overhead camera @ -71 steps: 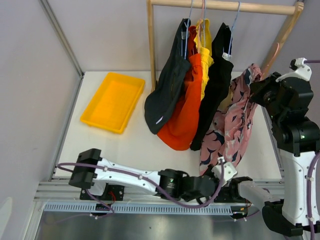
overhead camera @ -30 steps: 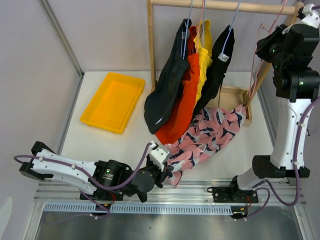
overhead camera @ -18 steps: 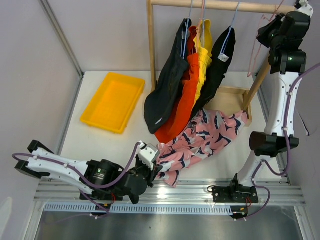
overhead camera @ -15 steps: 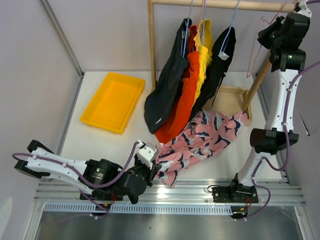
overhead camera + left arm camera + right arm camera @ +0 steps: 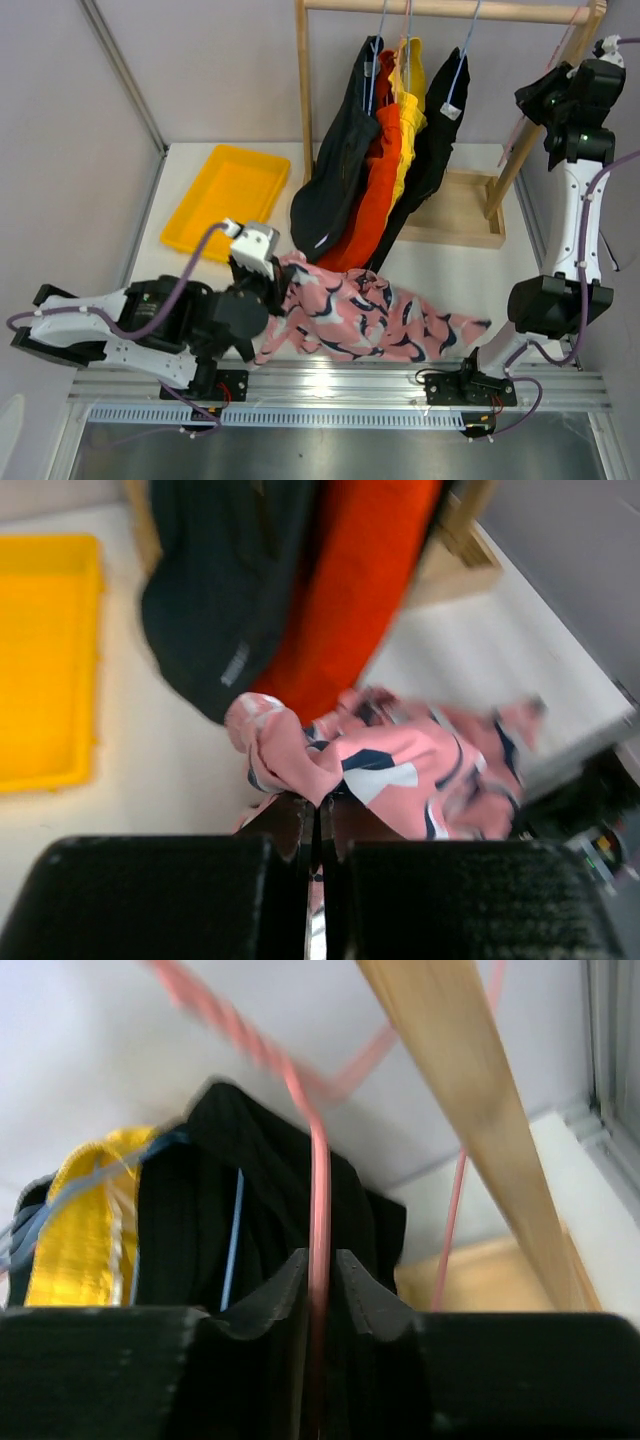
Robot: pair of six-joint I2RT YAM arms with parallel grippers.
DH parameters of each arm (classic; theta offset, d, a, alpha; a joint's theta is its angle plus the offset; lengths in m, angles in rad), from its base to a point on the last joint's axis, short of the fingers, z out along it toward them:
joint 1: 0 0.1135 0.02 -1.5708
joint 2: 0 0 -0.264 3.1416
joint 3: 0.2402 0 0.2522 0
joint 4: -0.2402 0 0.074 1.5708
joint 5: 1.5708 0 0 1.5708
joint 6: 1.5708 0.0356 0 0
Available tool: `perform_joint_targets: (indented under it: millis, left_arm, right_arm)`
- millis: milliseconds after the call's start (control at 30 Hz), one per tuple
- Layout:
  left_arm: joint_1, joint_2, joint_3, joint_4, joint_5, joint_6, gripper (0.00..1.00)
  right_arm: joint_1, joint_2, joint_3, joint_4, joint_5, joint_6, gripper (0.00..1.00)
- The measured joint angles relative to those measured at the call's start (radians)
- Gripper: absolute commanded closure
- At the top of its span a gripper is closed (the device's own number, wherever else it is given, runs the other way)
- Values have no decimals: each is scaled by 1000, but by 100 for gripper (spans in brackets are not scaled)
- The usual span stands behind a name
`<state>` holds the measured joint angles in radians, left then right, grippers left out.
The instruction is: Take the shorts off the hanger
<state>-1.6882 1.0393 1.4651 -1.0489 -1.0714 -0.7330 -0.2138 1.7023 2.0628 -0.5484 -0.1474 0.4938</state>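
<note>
The left pincer (image 5: 318, 805), at the bottom centre of its wrist view, is clamping shut on a bunched fold of the pink printed shorts (image 5: 400, 770), taking them by an edge so the loose cloth is trailing away to the right. In the overhead view the pair is held stretched out above the desk (image 5: 480, 270) along the lower middle of the frame, free of any hanger and well apart from the rail. The right pincer (image 5: 318, 1265), high at the upper right of the overhead view, is carrying the wire of the bare pink hanger (image 5: 318, 1180) between its jaws. Whether they are gripping the wire or merely standing around it, I cannot tell. It is probably keeping the hanger up so the cloth can slide clear. Further out, four pairs are hanging from the wooden rail (image 5: 450, 12) at the top centre: the black pair (image 5: 435, 150), the yellow pair (image 5: 408, 110), the orange-red pair (image 5: 370, 190) and the dark slate grey pair (image 5: 335, 170). The yellow tray (image 5: 225, 200) is sitting at the middle left, likely where the pink pair is heading.
</note>
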Motion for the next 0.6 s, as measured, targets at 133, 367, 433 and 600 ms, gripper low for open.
perform_joint_targets:
  millis: [133,367,433,600]
  left_arm:
    - [148,-26,55,55,-16,178,100]
    - [459,-23,225,280,29,567,100]
    - [551,24,338,319,57,659,100]
    - [813,225,693,389,162,810,100]
  right_arm:
    - [-10,-60,-117,-22,-40,38,1]
    - [-14,-187,-327,-55,-54,43,1]
    - [-15,-264,-391,-68,-42,29,0]
    - [-23,-528,-548,-66,-35,2,1]
